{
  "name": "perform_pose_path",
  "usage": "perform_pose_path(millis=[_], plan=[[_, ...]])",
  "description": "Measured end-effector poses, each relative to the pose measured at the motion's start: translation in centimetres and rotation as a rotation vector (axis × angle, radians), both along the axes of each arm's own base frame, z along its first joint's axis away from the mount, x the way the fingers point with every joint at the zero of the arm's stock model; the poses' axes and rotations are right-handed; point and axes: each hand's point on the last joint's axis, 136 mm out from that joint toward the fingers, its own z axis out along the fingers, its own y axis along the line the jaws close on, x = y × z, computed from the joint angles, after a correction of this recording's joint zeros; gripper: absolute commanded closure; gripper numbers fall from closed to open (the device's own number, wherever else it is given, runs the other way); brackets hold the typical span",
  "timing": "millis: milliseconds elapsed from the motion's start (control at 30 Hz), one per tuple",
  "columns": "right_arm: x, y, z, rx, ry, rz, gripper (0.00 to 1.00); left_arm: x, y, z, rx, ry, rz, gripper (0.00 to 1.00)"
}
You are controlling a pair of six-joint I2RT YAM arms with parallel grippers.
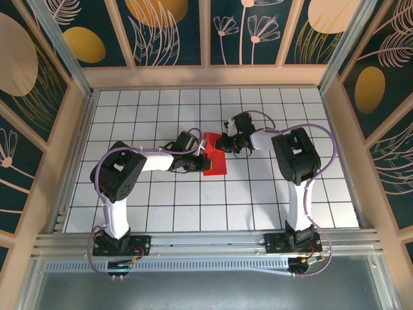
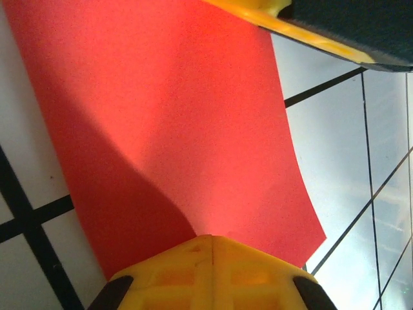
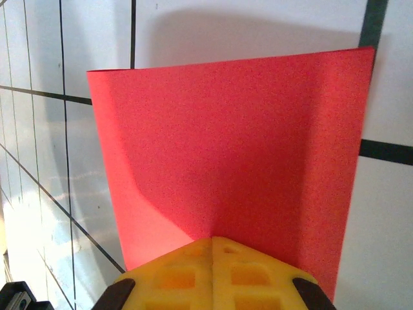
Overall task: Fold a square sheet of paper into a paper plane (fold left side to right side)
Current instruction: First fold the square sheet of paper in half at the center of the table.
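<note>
While left gripper [image 2: 210, 239] and right gripper [image 3: 211, 239] both pressed on the square sheet of paper [image 1: 215, 165] | I saw it lying under them.

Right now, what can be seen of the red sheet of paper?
The square sheet of paper is thin, plain, bright red and matte, without print. It sits mid-table on the white grid surface, showing from above as a narrow rectangle. In both wrist views it bows up off the tiles, casting shadow. The shut left jaws press on its left side, the right jaws on its far right end.
</note>
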Motion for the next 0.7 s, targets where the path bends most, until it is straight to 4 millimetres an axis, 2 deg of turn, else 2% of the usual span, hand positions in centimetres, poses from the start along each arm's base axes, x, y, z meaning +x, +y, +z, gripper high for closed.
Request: perform_pose_path(millis=[467, 700], plan=[[0.0, 0.0, 0.0, -0.001, 0.003, 0.001, 1.0, -2.5, 1.3, 0.0, -0.007, -0.03, 0.009, 1.0], [-0.1, 0.0, 0.0, -0.001, 0.0, 0.004, 1.0, -3.6, 2.6, 0.1, 0.071, 0.003, 0.008, 1.0]])
